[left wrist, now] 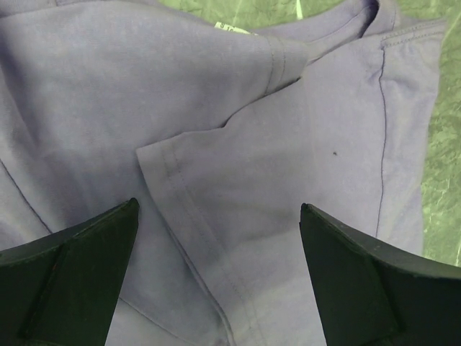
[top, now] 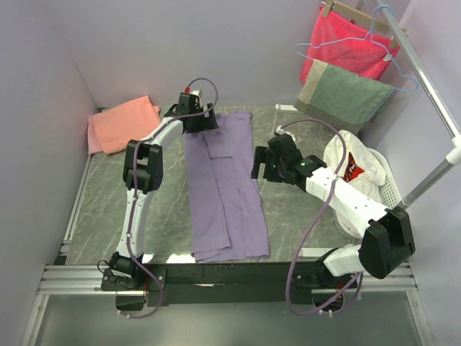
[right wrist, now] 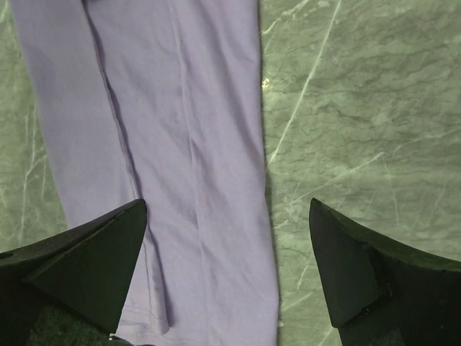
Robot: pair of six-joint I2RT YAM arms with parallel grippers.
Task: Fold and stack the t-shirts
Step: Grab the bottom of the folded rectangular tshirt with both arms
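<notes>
Our left gripper [left wrist: 218,209] hangs wide open and empty over the collar end of the purple tee [top: 223,187]. Our right gripper [right wrist: 227,205], equally spread and empty, straddles its right edge. The tee lies as a long strip mid-table, with the pink tee [top: 121,124] folded in the far-left corner. If we pinch only the top layer, the tucked sleeve may slip out and skew the strip.
</notes>
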